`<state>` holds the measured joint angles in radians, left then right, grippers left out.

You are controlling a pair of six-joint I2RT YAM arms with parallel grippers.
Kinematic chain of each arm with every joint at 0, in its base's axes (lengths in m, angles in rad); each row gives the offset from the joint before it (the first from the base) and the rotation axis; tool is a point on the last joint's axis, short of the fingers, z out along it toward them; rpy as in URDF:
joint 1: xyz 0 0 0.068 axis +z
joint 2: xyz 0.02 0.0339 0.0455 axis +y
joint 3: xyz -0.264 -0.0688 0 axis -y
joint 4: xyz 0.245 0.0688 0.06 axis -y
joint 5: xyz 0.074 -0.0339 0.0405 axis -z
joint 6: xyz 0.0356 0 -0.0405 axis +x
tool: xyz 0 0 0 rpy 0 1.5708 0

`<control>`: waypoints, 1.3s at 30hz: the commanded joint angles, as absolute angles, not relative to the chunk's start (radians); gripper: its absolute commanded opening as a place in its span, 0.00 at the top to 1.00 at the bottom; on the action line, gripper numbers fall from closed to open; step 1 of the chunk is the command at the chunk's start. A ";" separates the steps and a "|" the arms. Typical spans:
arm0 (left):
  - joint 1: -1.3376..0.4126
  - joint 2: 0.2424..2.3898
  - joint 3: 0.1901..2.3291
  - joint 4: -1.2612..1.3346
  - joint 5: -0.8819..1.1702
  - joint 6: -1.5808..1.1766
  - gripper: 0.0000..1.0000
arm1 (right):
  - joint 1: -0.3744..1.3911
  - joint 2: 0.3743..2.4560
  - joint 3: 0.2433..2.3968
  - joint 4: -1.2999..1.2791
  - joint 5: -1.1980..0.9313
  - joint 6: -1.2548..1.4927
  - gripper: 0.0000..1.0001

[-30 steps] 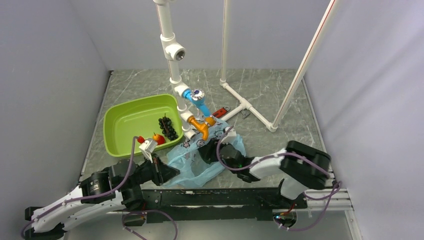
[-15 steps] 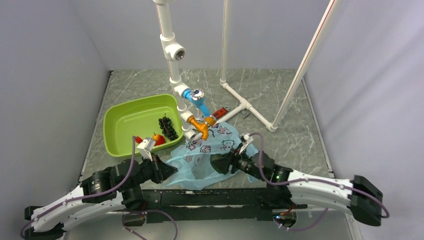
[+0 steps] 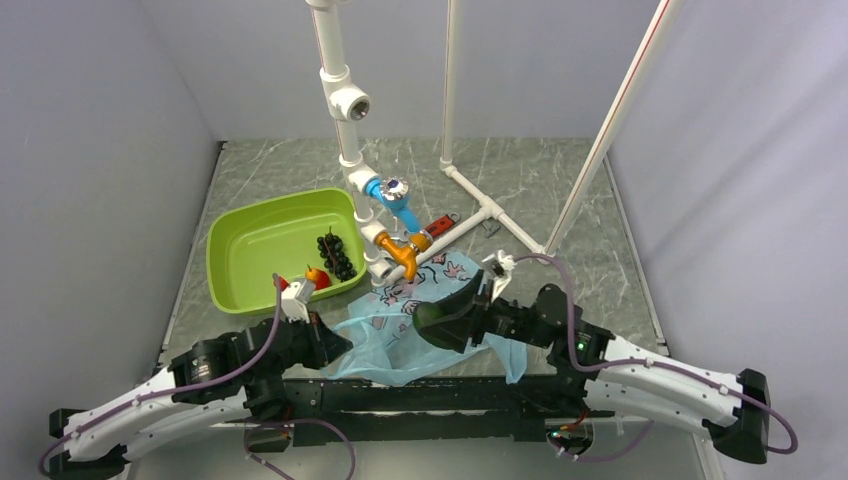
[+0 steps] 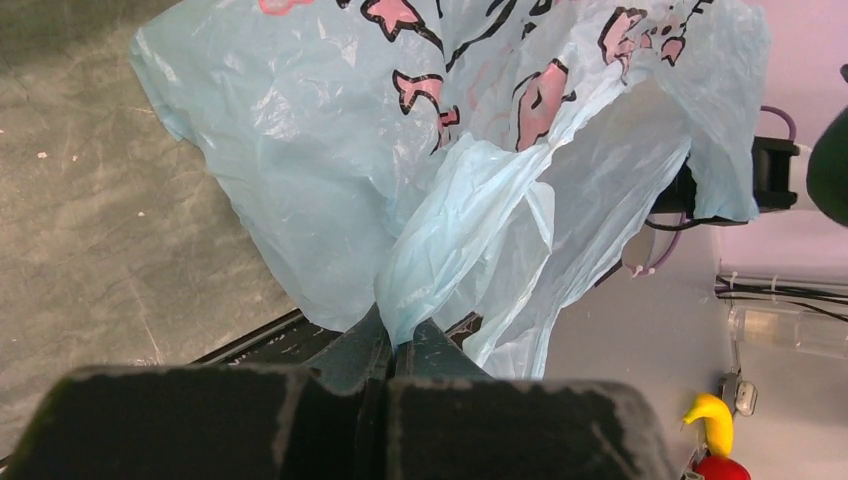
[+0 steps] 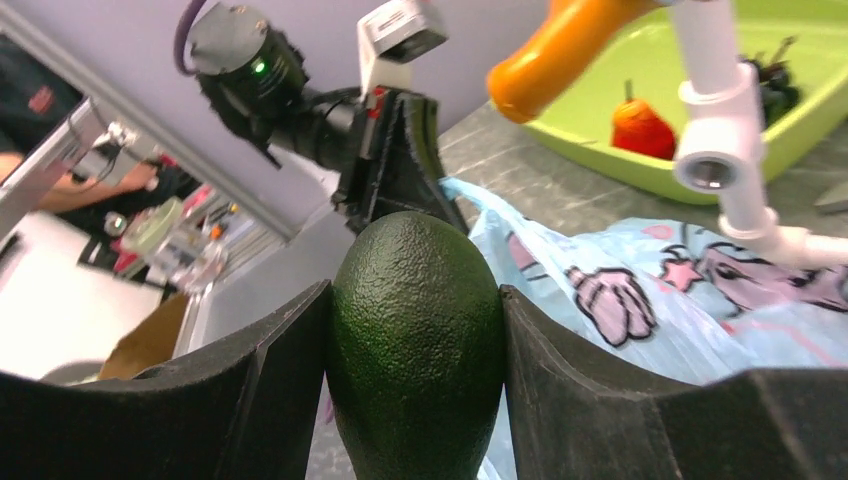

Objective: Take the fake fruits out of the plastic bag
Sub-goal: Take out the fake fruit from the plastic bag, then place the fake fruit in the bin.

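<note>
Right wrist view showed right tool (image 5: pixel 412 295) pinching the green oval fruit (image 5: pixel 415 370) above the plastic bag (image 5: pixel 640 330), w/ left tool (image 4: pixel 395 342) clamped on a bag fold at lower centre & grapes (image 3: pixel 336 255) lying in the green tub (image 3: pixel 245 250) at left, so prob. only the drop-off remained.

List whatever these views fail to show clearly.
- Inside of the plastic bag: in the left wrist and top views, its crinkled folds hide whether anything is inside.
- Lower end of the dark green fruit: in the right wrist view, it is cut off by the bottom edge.
- Small red-orange items in the green tub: in the top view, they are too small to identify.
</note>
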<state>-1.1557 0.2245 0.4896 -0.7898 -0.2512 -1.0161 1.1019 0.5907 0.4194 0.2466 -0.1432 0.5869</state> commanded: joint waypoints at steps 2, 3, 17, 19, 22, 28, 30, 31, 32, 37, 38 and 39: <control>-1.160 0.247 0.484 -0.799 -0.234 -1.055 1.00 | 1.135 0.758 0.574 0.346 -0.382 0.541 1.00; -1.160 0.248 0.485 -0.814 -0.237 -1.066 1.00 | 1.170 0.780 0.611 0.313 -0.359 0.509 1.00; -1.160 0.004 0.498 -1.027 -0.331 -1.182 1.00 | 1.615 1.162 1.045 0.117 0.428 0.154 1.00; -1.160 -0.027 0.501 -1.047 -0.340 -1.201 1.00 | 1.615 1.270 1.151 0.073 0.520 0.113 1.00; -1.160 -0.042 0.517 -1.072 -0.353 -1.211 1.00 | 1.614 1.398 1.284 0.058 0.644 0.040 1.00; -1.160 -0.051 0.528 -1.103 -0.369 -1.231 1.00 | 1.592 1.620 1.526 0.038 0.782 -0.123 1.00; -1.160 -0.062 0.520 -1.104 -0.373 -1.244 1.00 | 1.569 1.669 1.591 0.038 0.770 -0.134 1.00; -1.160 -0.067 0.520 -1.113 -0.380 -1.253 1.00 | 1.551 1.689 1.610 0.028 0.760 -0.122 1.00; -1.160 -0.071 0.523 -1.122 -0.385 -1.262 1.00 | 1.535 1.712 1.641 0.010 0.743 -0.107 1.00; -1.160 -0.108 0.523 -1.134 -0.403 -1.281 1.00 | 1.456 1.807 1.743 0.005 0.713 -0.100 1.00; -1.160 -0.114 0.523 -1.133 -0.405 -1.281 1.00 | 1.437 1.831 1.769 -0.027 0.701 -0.091 0.99; -1.160 -0.117 0.524 -1.134 -0.405 -1.280 1.00 | 1.409 1.862 1.798 -0.051 0.683 -0.083 0.97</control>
<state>-1.1557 0.0055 0.5026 -1.1259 -0.3737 -1.2564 1.4757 1.7962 1.6867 -0.0048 0.7010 -0.0807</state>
